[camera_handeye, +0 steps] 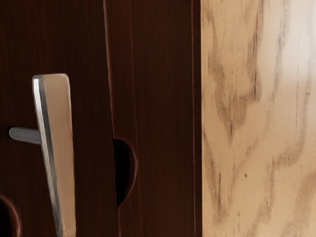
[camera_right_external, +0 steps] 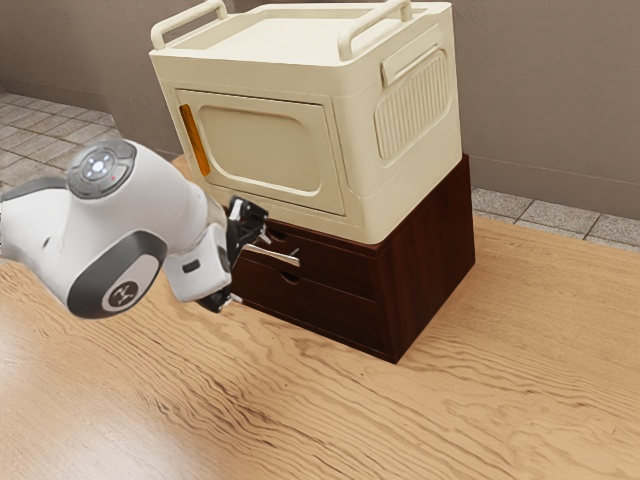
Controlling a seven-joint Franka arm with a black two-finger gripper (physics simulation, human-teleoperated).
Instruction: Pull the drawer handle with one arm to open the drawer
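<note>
The count comes to one robot arm (camera_right_external: pixel 120 230), one gripper (camera_right_external: pixel 251 269), one table (camera_right_external: pixel 420 420), one cream cabinet (camera_right_external: pixel 370 170) and one dark drawer unit (camera_right_external: pixel 430 260). The cabinet has two top rails (camera_right_external: pixel 372 28), one front door (camera_right_external: pixel 262 150), one orange strip (camera_right_external: pixel 195 140) and one ribbed side panel (camera_right_external: pixel 412 105). On the drawer unit I make it two drawer fronts (camera_right_external: pixel 335 307), one metal bar handle (camera_right_external: pixel 272 256) and two rounded notches (camera_right_external: pixel 289 278), though the arm covers part of that face, so those tallies may run short.
</note>
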